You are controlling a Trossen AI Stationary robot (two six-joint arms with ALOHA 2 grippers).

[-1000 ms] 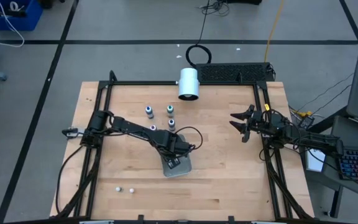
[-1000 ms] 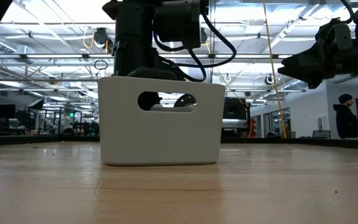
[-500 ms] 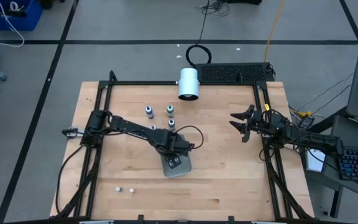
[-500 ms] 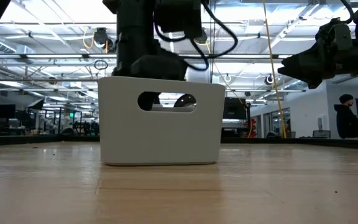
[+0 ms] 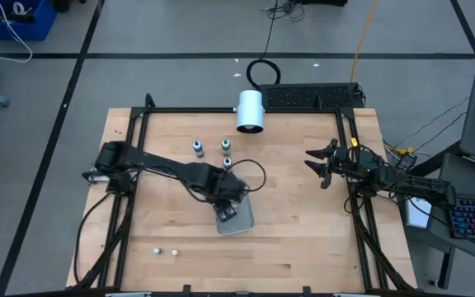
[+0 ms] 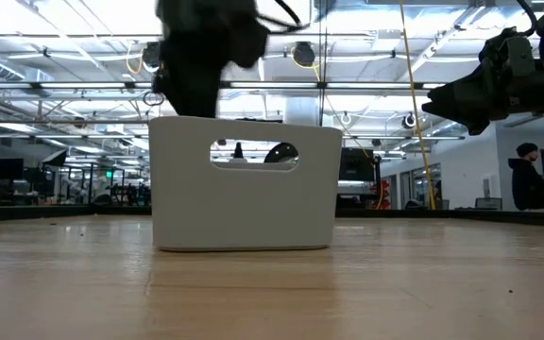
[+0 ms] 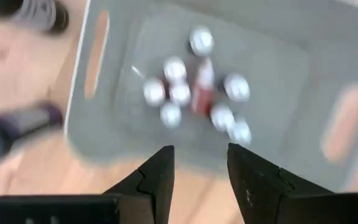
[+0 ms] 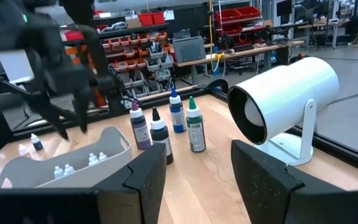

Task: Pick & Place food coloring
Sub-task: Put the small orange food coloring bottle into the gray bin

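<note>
Several small food coloring bottles [image 8: 177, 111] stand upright on the wooden table, with purple, black, blue and green caps; three show from above [image 5: 226, 146]. Just beside them, toward the table's near edge, a grey bin [image 5: 242, 223] holds several small white-capped bottles [image 7: 174, 70] and one reddish oblong thing [image 7: 202, 93], blurred. My left gripper [image 7: 197, 155] hangs open above the bin's near-left rim [image 5: 226, 203], pointing down, with nothing between its fingers. My right gripper [image 5: 313, 162] waits open at the table's right side, held level above the table.
A large white cylinder [image 5: 250, 111] lies on its stand at the table's far edge. Two small white-capped bottles stand near the near-left corner. A black frame [image 5: 221, 109] borders the table. Bare wood lies between the bin and the right arm.
My left gripper has risen from low over the bin to well above its rim and has drawn slightly toward the table's left. The gap between its fingers shows no change. The bin and the bottles have stayed in place.
</note>
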